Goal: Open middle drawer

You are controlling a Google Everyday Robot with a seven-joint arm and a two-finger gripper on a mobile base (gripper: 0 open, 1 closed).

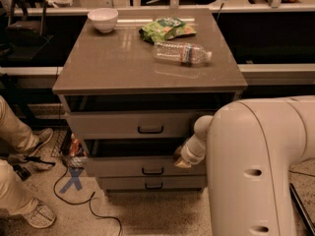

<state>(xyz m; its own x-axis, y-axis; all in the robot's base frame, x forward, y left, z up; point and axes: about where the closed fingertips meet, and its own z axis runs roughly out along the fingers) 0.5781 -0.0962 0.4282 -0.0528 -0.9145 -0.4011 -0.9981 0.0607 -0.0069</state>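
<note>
Pincer (182, 160) sits low, below the front right corner of the bench (113, 68), right up against the right end of the middle drawer (128, 167), level with its top lip. Spread or pressed together? Cannot tell: the big white arm (256, 171) crowds in, and only a pale tan tip shows against the drawer front.

And the drawer is on its way! The front stands a little proud of the cabinet, with a dark slot above it, so the opening looks begun but only just. Most of the pull looks left to do.

Now the positions. The middle drawer lies under the bench's front edge, second of the three fronts, and the pincer is at its upper right end, seemingly touching, though that cannot be confirmed. The black bar handle (152, 171) is at the centre of the front, to the pincer's left and clearly apart from it. So any hold is not on the handle.

The top drawer (113, 124) above also shows a dark gap, and the bottom drawer (123, 183) looks shut.
</note>
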